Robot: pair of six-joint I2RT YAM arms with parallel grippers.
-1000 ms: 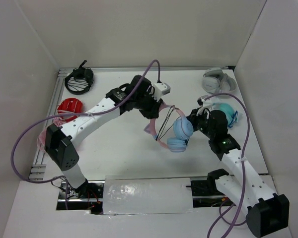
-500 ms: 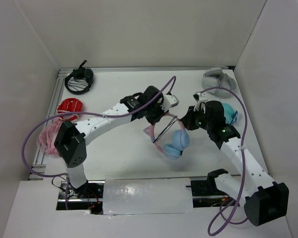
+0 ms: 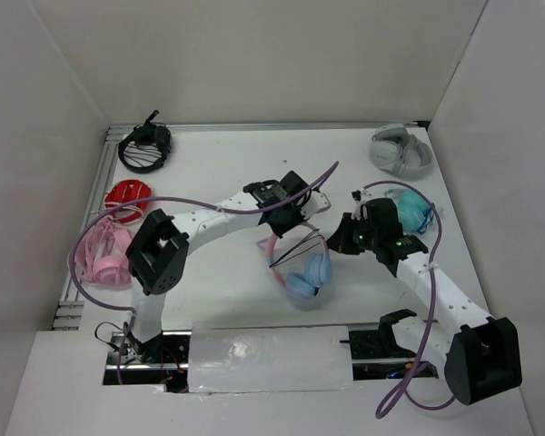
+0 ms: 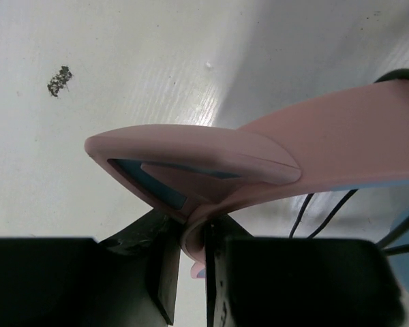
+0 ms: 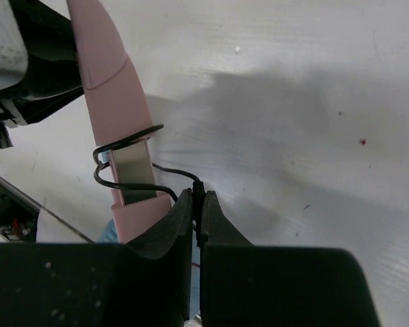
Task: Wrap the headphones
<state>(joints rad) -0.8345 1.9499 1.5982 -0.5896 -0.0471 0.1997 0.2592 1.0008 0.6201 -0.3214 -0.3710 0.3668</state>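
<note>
The headphones (image 3: 298, 275) lie mid-scene, slightly near. The thin pink cat-eared headband (image 4: 211, 153) rises to the left. The two light blue round cups (image 3: 316, 268) sit low and blurred, perhaps lifted. The thin black cable (image 5: 174, 172) loops around the headband's metal slider.

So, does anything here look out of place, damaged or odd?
Nothing looks damaged. Only small marks on the white table stand out: a dark grey smudge in the left wrist view, a tiny red speck in the right.

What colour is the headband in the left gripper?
Pink; the headband shows best in the left wrist view.
</note>
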